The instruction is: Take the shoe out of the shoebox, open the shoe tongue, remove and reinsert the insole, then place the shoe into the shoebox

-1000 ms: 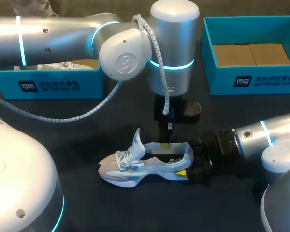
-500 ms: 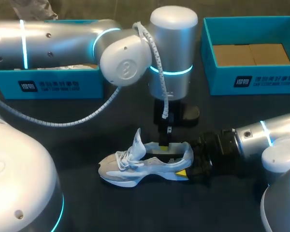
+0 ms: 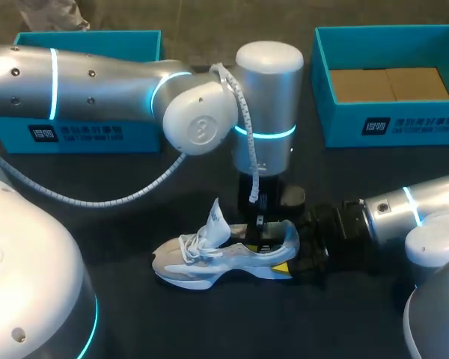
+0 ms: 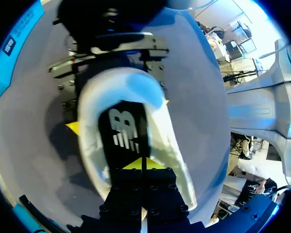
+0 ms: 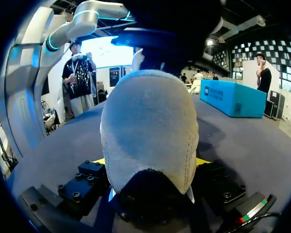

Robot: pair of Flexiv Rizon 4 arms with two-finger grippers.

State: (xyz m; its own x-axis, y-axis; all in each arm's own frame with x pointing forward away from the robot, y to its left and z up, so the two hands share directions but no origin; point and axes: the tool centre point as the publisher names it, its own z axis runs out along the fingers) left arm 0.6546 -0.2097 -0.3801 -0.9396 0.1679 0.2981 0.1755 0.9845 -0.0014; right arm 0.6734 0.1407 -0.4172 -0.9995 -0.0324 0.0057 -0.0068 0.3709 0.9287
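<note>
The shoe [image 3: 224,254], a white and grey trainer, lies on its sole on the dark table [image 3: 172,321], outside both boxes, with the toe toward the left arm's side and the heel toward the right arm's side. The tongue [image 3: 215,217] stands upright, pulled clear of the loose laces [image 3: 191,247], and the opening is exposed. Inside it lies a black insole [image 4: 123,141] with 1 white logo printed on its heel area. The left gripper [image 4: 143,164] points straight down into the opening, and its 2 yellow tips are pressed together with no gap, at the surface of the insole. Whether they pinch the insole cannot be determined. The right gripper [image 5: 150,162] lies low at table level and clamps the heel of the shoe, with 1 yellow-tipped finger on each side of it. Behind the shoe and well apart from it stand 2 open boxes. The left teal box [image 3: 82,134] is partly covered by the left arm. The right teal box [image 3: 389,123] shows a brown cardboard floor. Each box carries 1 black printed label on its front wall.
</note>
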